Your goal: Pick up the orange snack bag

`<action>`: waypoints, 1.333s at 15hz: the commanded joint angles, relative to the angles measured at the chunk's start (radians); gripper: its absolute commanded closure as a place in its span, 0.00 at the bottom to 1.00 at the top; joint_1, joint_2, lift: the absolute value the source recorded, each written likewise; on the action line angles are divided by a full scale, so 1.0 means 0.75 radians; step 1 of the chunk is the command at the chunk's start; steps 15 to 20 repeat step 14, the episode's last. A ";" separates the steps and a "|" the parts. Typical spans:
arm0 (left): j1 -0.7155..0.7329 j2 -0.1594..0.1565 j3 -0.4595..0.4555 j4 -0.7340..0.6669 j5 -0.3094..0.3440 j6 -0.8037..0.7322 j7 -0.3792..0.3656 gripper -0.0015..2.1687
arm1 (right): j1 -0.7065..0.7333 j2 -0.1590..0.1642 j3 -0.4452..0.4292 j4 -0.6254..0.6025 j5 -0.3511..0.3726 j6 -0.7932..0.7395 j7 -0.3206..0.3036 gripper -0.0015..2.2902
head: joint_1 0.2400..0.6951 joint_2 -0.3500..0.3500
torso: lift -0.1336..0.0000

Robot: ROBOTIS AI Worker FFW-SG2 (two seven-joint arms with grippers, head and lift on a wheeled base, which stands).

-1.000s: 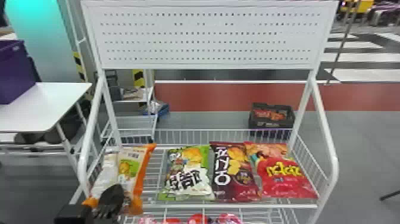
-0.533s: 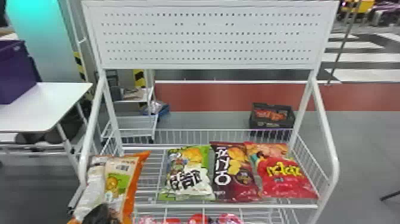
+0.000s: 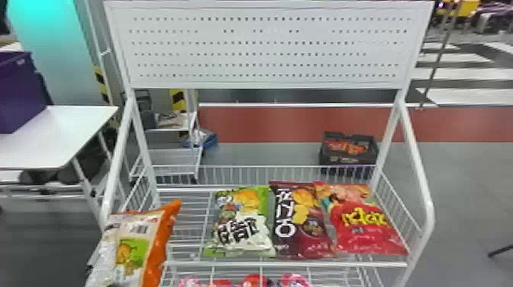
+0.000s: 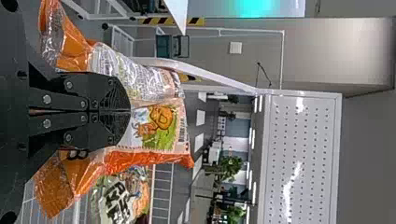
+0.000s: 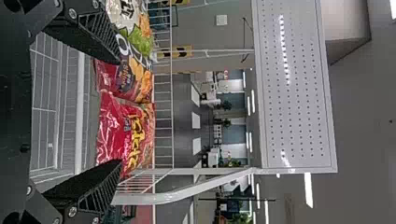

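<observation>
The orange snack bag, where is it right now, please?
The orange snack bag is in the left gripper, at the head view's lower left, left of the green bag.

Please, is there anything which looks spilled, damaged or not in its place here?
I see no spill or tear. Only the orange snack bag looks askew: creased and leaning in the left gripper, apart from the three bags lying side by side on the rack.

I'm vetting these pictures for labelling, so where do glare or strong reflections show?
Head view: a bright cyan glow on the tall column at upper left; left wrist view: white glare on the perforated board, glints on the orange snack bag; right wrist view: a glare streak down the board, shine on the red bag.
</observation>
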 commanded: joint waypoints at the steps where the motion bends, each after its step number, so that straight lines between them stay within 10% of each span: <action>1: 0.048 0.001 0.002 0.006 -0.014 -0.073 0.001 0.70 | 0.002 0.000 0.000 0.000 0.002 0.000 0.000 0.06 | 0.57 0.50 | 1.00; 20: 0.077 -0.001 -0.002 0.012 -0.024 -0.126 0.005 0.70 | 0.014 -0.004 0.002 -0.014 0.002 -0.004 0.000 0.06 | 0.57 0.50 | 1.00</action>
